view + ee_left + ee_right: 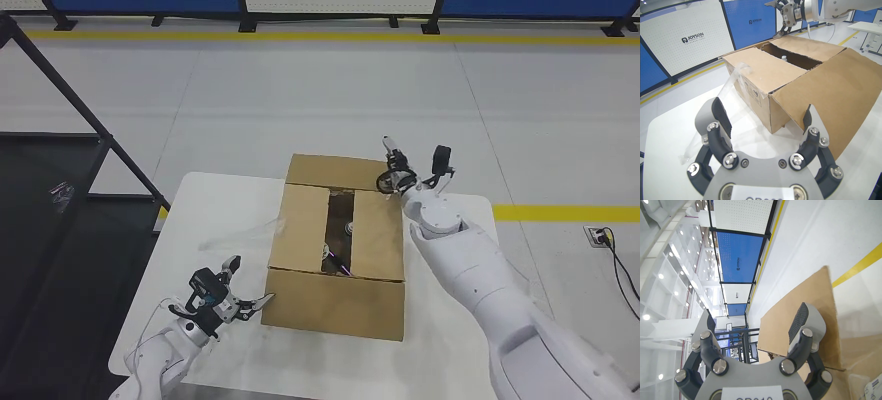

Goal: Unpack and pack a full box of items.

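1. A brown cardboard box (335, 290) sits in the middle of a white worktop (220, 210).
2. Its two top flaps lie almost flat. A dark gap runs between them from the near side to the far side.
3. Through that gap, the left wrist view shows the white cap of a bottle (784, 57) inside the box. The top view shows more items down there, too small to identify.
4. Another flap on the near side of the box folds outward and slopes down toward the worktop.
5. A strip of clear tape (730, 89) clings to the left top edge of the box. It trails down to the left onto the worktop.
6. The left end effector (763, 109) is low over the worktop, just beside the near left corner of the box. Its fingers are spread wide and hold nothing. It is not possible to tell whether one fingertip touches the cardboard.
7. The right end effector (392, 165) is at the far right corner of the box, above the cardboard. Its fingers are also spread apart and hold nothing.
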